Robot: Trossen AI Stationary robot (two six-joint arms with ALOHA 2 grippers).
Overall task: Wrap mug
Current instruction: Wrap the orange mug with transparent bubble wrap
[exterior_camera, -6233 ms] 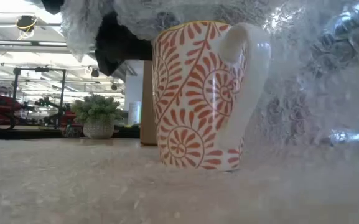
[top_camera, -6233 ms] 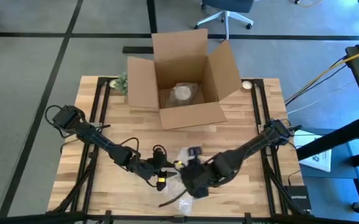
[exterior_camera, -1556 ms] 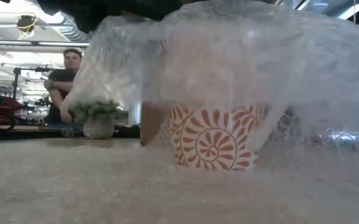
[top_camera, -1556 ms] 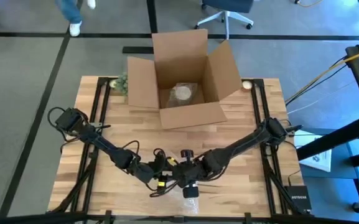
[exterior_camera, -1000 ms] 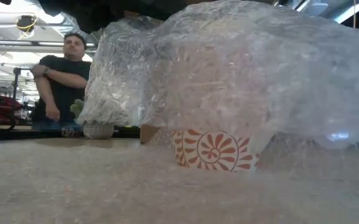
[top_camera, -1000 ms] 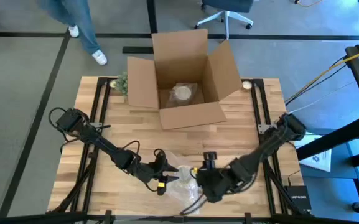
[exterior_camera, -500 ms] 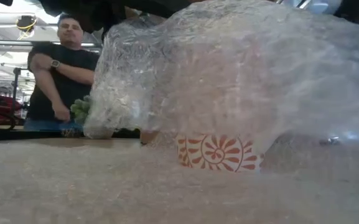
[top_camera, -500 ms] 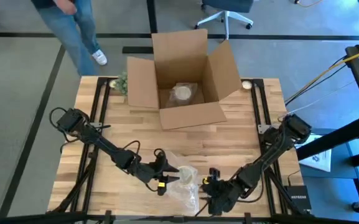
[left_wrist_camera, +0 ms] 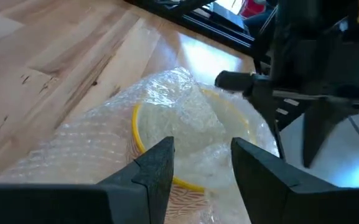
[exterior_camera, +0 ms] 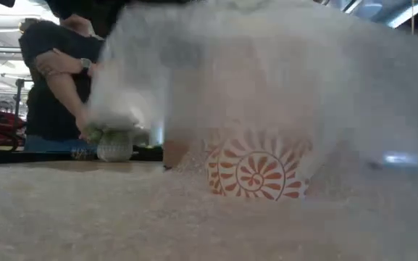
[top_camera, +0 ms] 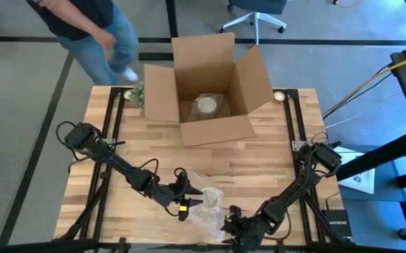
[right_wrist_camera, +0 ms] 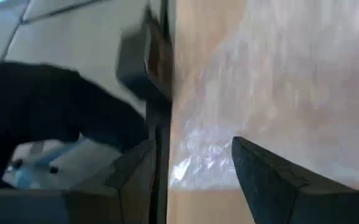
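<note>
The left hand point(top_camera: 188, 202), fingers parted and holding nothing, sits beside the mug point(top_camera: 210, 197) under bubble wrap point(top_camera: 210, 214) near the surface's point(top_camera: 259, 158) front edge. The right hand point(top_camera: 232, 223), grip unclear, should pull wrap snugly underneath.

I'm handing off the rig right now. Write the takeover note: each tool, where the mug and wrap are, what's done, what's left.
Left tool: open, poised at the mug's rim, at the table's front middle.
Right tool: open, low at the front edge beside the bubble wrap, nothing between its fingers.
Mug: upright, yellow rim showing, wrap draped over its top and sides; the orange pattern still shows at the base in the low view.
Cardboard box: open at the back, with a wrapped item inside.
Done: wrap laid over the mug.
Left: tuck it under and close it.
Note: a person is at the far left corner.
</note>
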